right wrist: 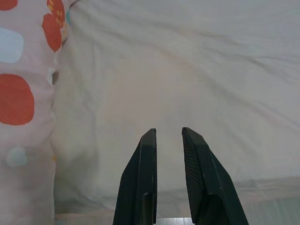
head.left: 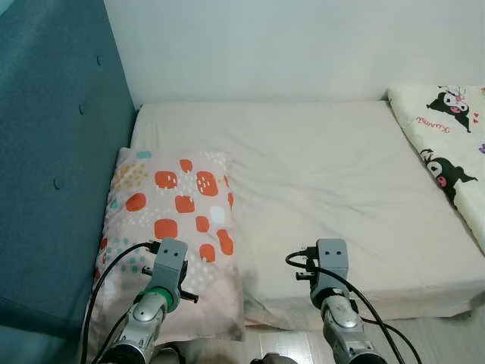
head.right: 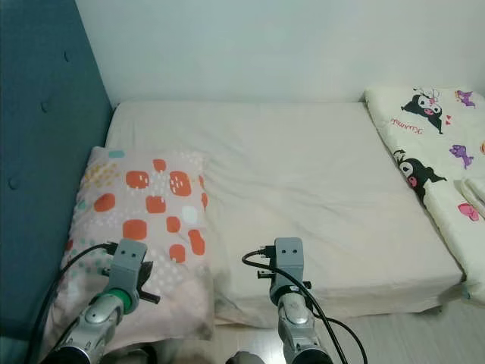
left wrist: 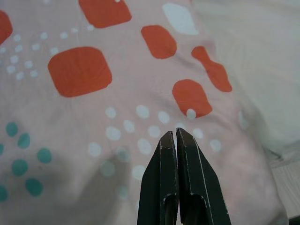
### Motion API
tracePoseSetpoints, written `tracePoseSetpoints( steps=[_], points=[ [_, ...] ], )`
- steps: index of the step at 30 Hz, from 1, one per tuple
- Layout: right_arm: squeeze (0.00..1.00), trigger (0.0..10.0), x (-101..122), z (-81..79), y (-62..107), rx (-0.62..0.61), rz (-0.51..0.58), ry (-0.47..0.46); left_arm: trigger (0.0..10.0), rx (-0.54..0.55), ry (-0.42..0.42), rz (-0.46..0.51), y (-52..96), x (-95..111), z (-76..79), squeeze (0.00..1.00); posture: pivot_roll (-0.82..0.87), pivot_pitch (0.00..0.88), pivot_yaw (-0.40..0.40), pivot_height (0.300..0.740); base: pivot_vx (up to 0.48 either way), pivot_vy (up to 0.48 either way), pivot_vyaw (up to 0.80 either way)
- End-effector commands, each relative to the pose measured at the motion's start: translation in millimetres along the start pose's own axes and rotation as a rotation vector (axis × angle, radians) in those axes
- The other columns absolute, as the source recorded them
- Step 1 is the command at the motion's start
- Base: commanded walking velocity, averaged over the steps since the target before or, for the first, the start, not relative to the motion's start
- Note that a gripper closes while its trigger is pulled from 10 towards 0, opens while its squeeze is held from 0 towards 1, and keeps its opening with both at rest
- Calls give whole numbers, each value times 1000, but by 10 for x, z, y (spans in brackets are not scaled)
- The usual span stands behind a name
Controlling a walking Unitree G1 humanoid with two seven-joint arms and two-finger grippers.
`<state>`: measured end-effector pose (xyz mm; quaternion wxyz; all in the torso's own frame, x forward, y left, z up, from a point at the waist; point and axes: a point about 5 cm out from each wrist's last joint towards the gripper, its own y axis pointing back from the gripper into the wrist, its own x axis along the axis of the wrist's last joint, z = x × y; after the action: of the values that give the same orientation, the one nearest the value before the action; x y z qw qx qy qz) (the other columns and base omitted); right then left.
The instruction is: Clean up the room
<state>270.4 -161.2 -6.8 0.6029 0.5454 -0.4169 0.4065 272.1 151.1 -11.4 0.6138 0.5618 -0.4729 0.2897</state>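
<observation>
Left eye view: bed (head.left: pixel 326 174) with a cream sheet running left to right, blue padded headboard (head.left: pixel 53 152) along the left, white wall (head.left: pixel 265 45) at the far side. Patterned pillow (head.left: pixel 174 227) with orange blotches lying flat at the left end, right against the headboard, near corner drooping over the near bed edge, so probably the thing to straighten or at least the one already roughly where it belongs. Cartoon-print blanket (head.left: pixel 447 144) lying flat at the far right, likely still needing folding. Both arms raised over the near edge, left one above the pillow, right one above bare sheet. Right eye view: same layout, a strip of pale floor (head.right: pixel 424 334) visible near right. Left wrist view: left end effector (left wrist: pixel 175 133) with fingers pressed together, nothing between them, tips pointing at the pillow fabric just below, seemingly hovering rather than pinching. Right wrist view: right end effector (right wrist: pixel 168 132) with fingers slightly apart, empty, aimed at plain sheet with the pillow's edge off to one side. Looks like a ready pose, not a grab.
</observation>
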Motion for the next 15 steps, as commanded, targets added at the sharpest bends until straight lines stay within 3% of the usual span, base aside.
tracePoseSetpoints(
  steps=[1,15],
  points=[
    [0,10000,-87,61,41,-22,-29,-2,10000,-30,-12,-21,16,-62,62,0,-7,69,-5,740,0,-326,0],
    [0,10000,-82,43,35,-18,-29,-3,10000,-40,18,-7,12,-50,103,0,2,91,-13,740,0,-460,0]
  ],
)
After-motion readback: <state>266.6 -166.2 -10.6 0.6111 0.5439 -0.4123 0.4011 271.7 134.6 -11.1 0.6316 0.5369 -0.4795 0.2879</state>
